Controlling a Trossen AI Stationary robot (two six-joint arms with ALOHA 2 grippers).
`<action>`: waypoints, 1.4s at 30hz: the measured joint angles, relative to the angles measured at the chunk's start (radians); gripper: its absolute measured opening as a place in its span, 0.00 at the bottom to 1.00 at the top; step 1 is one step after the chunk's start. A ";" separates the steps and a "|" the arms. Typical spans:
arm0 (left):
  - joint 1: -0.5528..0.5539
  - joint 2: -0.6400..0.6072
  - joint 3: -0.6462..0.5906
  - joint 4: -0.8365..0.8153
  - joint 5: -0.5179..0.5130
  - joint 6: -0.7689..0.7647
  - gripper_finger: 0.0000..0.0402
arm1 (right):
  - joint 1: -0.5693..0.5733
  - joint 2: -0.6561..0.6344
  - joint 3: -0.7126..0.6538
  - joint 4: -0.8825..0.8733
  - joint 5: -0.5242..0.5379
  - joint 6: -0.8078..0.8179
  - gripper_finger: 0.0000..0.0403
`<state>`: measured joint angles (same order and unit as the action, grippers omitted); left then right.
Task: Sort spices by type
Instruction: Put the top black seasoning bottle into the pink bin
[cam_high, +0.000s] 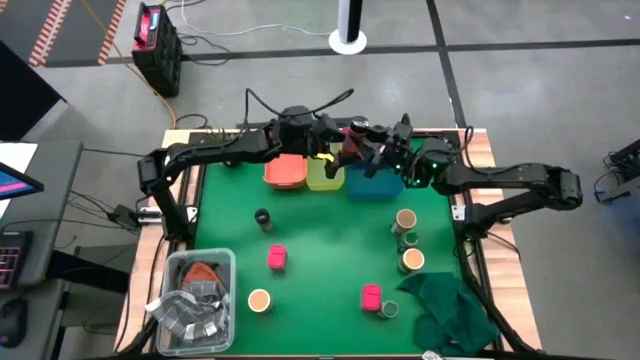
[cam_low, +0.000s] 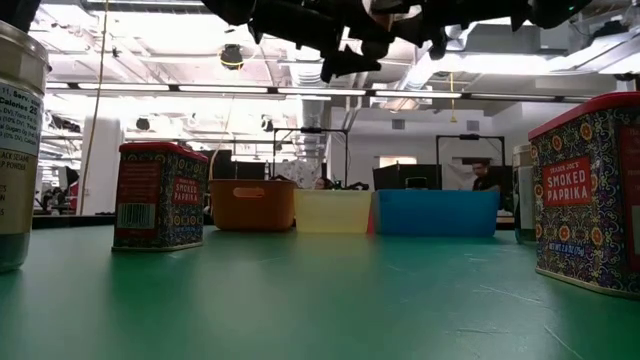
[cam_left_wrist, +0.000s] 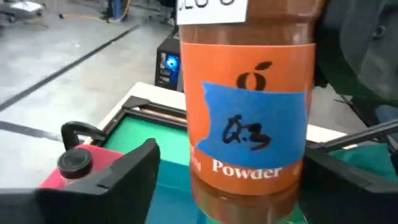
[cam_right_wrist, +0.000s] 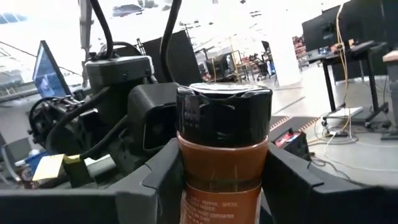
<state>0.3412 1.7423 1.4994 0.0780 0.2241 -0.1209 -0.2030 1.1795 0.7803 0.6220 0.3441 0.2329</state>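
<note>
High view: looks down at a slant from well above the table, taking in its whole top and both arms. Low view: set at table-top height, facing level across the cloth toward the blue bin and the room behind — tins nearest the lens loom large. Left wrist view: very near a dark-capped jar, the blue bin below it. Right wrist view: equally near that jar — shared by both wrist views.

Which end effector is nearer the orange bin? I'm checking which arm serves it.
Left. The left end effector hangs just right of the orange bin, over the yellow bin; the right end effector is farther, over the blue bin.
</note>
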 joint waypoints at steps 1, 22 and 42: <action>0.000 -0.006 0.000 -0.008 -0.002 -0.001 0.73 | 0.003 0.000 0.000 0.000 0.009 -0.007 0.51; 0.002 -0.023 0.001 -0.136 0.018 0.069 0.47 | -0.038 -0.039 0.086 -0.276 -0.054 0.030 0.77; -0.008 -0.051 0.001 -0.340 0.011 0.257 0.47 | -0.152 0.007 0.338 -0.823 -0.383 0.137 0.83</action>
<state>0.3337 1.6913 1.5002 -0.2625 0.2348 0.1363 -0.3546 1.1865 1.1183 -0.2006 -0.0389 0.3702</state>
